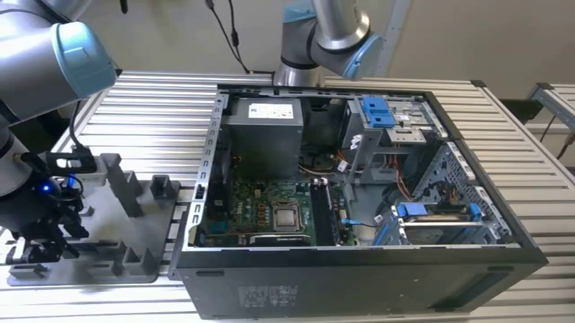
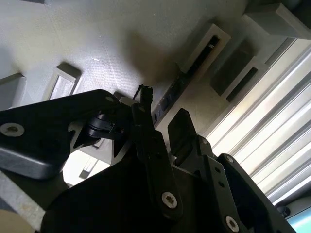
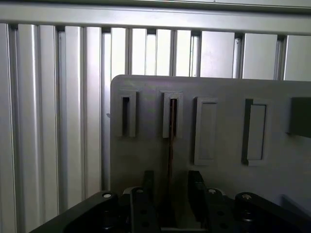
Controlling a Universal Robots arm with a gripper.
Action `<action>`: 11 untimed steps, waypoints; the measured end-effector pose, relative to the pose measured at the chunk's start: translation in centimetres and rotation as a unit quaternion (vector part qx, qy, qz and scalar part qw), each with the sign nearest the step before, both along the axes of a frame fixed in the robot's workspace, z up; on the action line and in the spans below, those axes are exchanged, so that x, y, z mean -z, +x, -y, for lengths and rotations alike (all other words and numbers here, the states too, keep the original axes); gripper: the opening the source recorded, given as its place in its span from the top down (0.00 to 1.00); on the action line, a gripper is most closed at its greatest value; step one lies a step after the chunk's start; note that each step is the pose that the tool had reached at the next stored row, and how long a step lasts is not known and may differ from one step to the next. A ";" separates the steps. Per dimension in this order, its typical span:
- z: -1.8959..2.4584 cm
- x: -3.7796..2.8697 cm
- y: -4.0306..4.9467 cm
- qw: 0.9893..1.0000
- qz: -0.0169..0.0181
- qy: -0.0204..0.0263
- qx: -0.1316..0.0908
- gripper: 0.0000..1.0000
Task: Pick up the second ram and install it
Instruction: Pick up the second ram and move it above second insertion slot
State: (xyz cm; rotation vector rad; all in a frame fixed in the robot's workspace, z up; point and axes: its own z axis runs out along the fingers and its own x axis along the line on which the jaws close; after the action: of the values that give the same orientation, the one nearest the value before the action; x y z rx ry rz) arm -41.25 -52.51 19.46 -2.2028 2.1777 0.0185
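One gripper [image 3: 171, 177], jaws apart, astride one upright ram [image 3: 171, 128] in one grey tray [image 3: 146, 85].

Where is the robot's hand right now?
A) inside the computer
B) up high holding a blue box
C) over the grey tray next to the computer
C: the hand hangs over the grey tray, its fingers apart on either side of the thin memory stick standing in a slot.

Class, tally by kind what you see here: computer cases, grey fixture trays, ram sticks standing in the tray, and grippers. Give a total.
Case: 1
Tray: 1
Ram stick: 1
Gripper: 1
Total: 4
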 end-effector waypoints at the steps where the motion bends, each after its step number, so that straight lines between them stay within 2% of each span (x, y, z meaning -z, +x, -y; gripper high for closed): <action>1: 0.00 0.01 0.00 1.000 0.000 0.000 0.000 0.58; 6: -0.01 0.15 -0.01 1.000 -0.001 0.000 0.000 0.58; 11: 0.00 0.28 -0.01 1.000 -0.006 0.000 0.000 0.58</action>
State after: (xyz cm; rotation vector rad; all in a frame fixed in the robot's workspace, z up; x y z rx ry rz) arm -41.26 -52.51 19.18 -2.2086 2.1839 0.0314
